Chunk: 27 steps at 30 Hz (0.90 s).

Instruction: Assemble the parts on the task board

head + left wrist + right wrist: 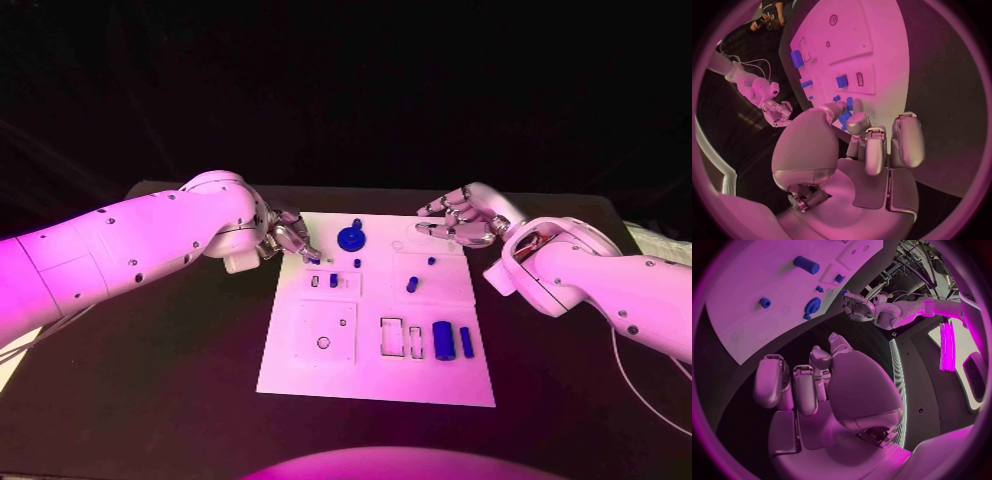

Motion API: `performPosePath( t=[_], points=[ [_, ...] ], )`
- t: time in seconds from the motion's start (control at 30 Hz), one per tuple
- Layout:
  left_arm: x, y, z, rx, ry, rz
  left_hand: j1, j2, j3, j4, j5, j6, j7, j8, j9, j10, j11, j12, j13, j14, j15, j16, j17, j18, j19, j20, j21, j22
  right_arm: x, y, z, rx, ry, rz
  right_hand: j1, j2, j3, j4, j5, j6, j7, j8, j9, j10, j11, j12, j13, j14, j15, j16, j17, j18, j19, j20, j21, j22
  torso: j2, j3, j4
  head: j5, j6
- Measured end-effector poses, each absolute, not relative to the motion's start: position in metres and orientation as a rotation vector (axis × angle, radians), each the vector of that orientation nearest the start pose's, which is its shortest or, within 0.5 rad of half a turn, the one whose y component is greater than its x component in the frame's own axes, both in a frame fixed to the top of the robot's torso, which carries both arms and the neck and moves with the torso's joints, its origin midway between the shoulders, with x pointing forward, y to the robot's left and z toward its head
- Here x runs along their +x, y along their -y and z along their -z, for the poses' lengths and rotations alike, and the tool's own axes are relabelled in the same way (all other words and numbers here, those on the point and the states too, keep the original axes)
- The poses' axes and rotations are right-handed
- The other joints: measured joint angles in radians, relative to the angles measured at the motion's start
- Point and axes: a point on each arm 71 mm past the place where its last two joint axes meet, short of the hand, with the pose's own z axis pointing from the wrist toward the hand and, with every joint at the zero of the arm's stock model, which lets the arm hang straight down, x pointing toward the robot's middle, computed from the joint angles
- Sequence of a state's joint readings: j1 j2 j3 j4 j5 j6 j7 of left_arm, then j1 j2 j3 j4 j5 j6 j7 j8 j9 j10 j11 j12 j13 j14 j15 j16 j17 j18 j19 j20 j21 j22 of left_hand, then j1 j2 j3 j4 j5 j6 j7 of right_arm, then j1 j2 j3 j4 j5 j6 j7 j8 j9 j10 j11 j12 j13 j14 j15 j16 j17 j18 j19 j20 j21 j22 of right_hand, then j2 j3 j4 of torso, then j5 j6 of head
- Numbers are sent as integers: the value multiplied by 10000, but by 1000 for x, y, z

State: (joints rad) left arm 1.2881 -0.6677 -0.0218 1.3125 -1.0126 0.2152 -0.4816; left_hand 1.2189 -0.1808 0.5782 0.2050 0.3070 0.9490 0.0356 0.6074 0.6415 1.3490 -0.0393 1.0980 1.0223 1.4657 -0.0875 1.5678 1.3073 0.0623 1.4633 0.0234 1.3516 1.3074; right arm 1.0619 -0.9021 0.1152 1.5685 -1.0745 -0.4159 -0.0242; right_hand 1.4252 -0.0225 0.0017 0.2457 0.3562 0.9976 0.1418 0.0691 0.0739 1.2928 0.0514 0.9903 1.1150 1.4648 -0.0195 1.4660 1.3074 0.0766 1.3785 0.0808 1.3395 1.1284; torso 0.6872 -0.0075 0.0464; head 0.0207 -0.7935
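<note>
Left hand (pixel 289 240) pinches a small blue part (pixel 313 259) at board (pixel 378 375) upper left; next, seat it. Right hand (pixel 459 220) empty, fingers apart.

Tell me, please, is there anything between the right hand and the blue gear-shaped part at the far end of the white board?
Nothing visible stands in the way. The right hand hovers at the task board's far right edge, holding nothing. The gear-shaped part sits toward the left hand, with only bare white board between it and the right hand.
</note>
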Motion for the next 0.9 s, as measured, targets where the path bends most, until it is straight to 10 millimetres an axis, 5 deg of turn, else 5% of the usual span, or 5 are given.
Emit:
performPosePath(
  t=[0.37, 0.9],
  points=[
    [508, -180, 213, -1485, -22908, 4638, -94, -13, 45, -45, 0, 66, -5, -2, -11, 39, 32, 56, 55, 0, 0, 0, 0, 1, -1, 0, 44, 0, 475, 224, 187, 3262, -16225, -8939, 0, 0, 0, 0, 0, 0, 0, 0, 0, 0, 0, 0, 1, 0, 0, -38, 0, 0, 0, 0, 0, 0, -11, -13, 15, 0, -28],
    [506, -180, 216, -1093, -22955, 4161, -136, -55, 139, -140, 58, 122, -18, -5, -40, 71, 0, 56, 78, 0, 0, 0, 7, 1, -1, 0, 41, 0, 475, 224, 189, 3277, -16264, -8953, 0, 0, 0, 0, 0, 0, 0, 0, 0, 0, 0, 0, 1, 0, 0, -38, 7, 0, 0, 0, 0, 0, 1, -5, 8, -12, -105]
  ],
)
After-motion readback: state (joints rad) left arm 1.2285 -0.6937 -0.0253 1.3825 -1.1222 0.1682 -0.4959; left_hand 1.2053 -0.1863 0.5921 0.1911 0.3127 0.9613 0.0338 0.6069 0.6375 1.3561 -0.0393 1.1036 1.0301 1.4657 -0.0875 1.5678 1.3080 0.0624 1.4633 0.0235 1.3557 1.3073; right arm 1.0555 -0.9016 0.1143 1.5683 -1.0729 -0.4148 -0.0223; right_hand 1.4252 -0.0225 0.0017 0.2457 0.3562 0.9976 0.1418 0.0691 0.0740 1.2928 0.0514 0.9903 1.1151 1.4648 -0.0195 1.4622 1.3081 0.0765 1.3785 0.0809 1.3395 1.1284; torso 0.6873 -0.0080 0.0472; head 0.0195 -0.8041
